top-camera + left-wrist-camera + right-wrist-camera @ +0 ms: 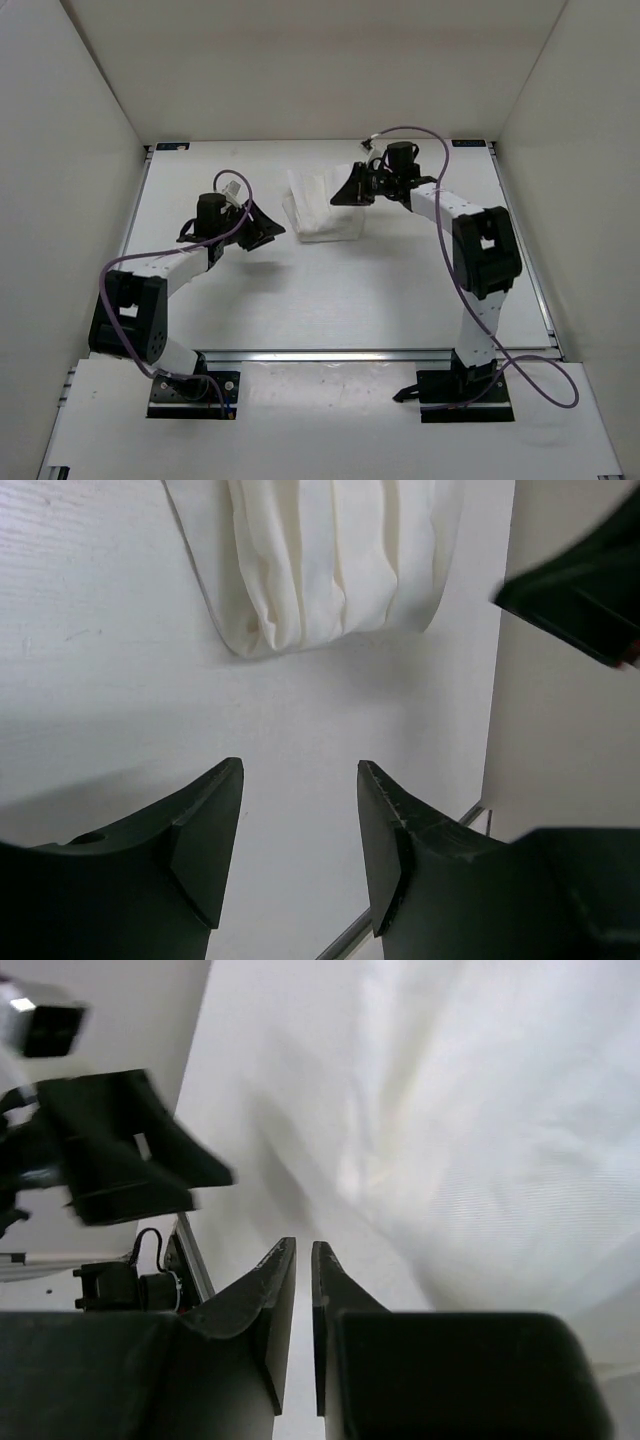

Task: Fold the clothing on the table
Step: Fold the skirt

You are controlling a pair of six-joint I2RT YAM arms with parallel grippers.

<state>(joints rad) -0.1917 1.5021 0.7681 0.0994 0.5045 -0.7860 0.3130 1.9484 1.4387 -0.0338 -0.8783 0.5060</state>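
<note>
Fingers first, left wrist view: left gripper (300,770) stands wide, its two dark fingers well apart with only table (120,680) showing between them, nothing held. Clothing (330,560) lies ahead of the fingertips and apart from them. Its rounded folded edge faces the gripper, with long creases running away from it.

Right wrist view: right gripper (303,1245) narrow, jaws drawn almost together with a thin slit between, no cloth seen in it. White fabric fills the view just beyond the tips. Whether the tips touch it, cannot tell.

Top view: the clothing is a compact folded bundle in the far half of the table, about midway between the side edges. The left gripper sits just beside the bundle's left edge, not on it. The right gripper hangs over the bundle's far right corner.

Edges: silver rail (380,354) runs along the near side; a corner bracket (170,146) marks the far left corner; white walls (70,150) close in on three sides.

Open room: a broad stretch of tabletop shows between bundle and rail, flanked by the two forearms. Narrower strips show to either side of the bundle. Purple cable (540,375) loops out past the near edge beside the right base (465,392).
</note>
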